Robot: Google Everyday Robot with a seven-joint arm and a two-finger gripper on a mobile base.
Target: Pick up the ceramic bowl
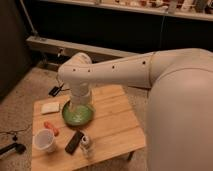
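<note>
The ceramic bowl [85,117] is a round, shallow, glossy green bowl on the small wooden table [112,127], left of the table's middle. My white arm reaches in from the right and bends down over it. The gripper [78,109] hangs straight down high above the bowl, with the wrist covering the bowl's back half. The white cup [44,141] stands near the table's front left corner, apart from the bowl.
A pale sponge-like block [50,107] lies at the table's back left. A small red-orange item [51,128] lies beside the cup. A black flat device [75,142] and a small can [87,147] sit near the front edge. Carpet floor surrounds the table; a dark counter stands behind.
</note>
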